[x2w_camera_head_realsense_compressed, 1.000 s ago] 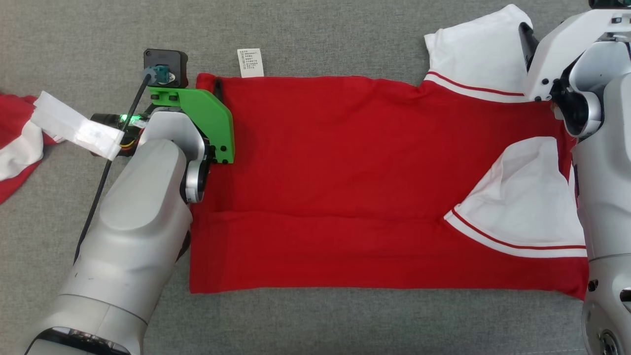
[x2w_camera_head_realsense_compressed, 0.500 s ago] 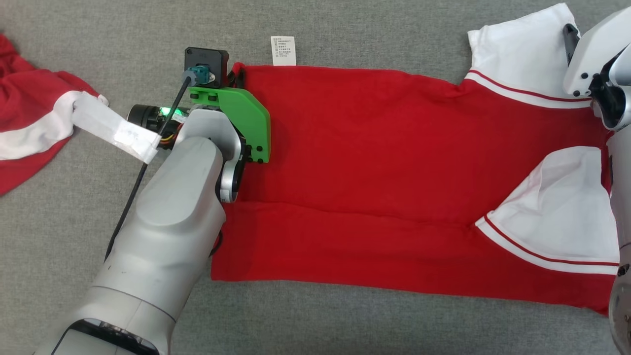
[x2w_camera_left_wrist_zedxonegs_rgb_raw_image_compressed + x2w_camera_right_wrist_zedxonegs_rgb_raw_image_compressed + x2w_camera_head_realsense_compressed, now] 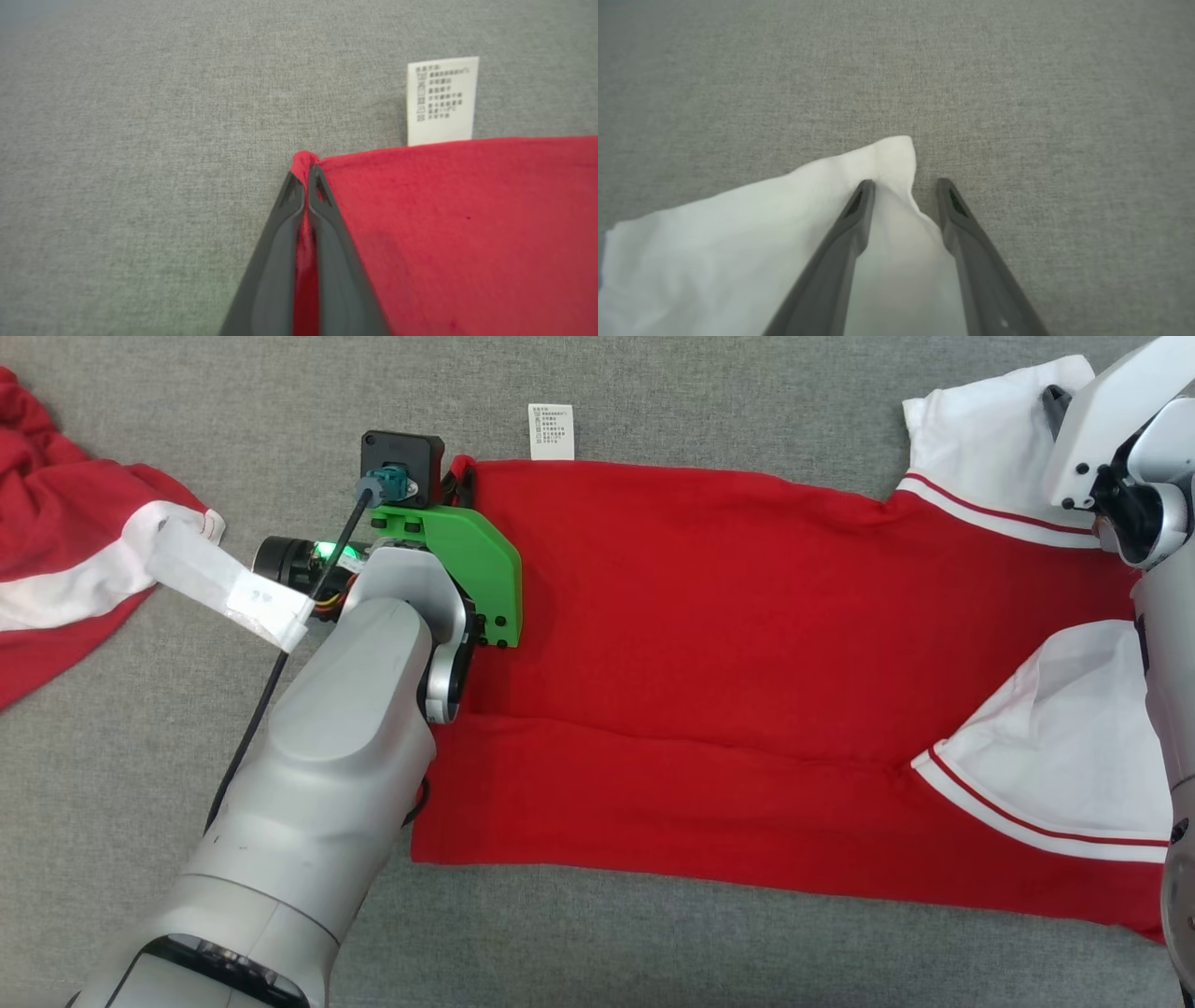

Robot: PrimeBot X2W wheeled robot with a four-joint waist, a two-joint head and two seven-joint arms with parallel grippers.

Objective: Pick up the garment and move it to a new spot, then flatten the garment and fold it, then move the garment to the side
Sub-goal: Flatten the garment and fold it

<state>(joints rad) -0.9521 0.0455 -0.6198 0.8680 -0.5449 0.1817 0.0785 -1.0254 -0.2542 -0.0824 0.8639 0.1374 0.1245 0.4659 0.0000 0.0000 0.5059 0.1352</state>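
Head view: red garment (image 3: 728,616) with white sleeves lies flat across frame centre on grey worktop (image 3: 653,952). Left wrist view: left pincer (image 3: 306,175) clamped tight on garment's red corner, care label (image 3: 442,100) upper right. Right wrist view: right pincer (image 3: 908,186) fingers apart, straddling white sleeve tip.
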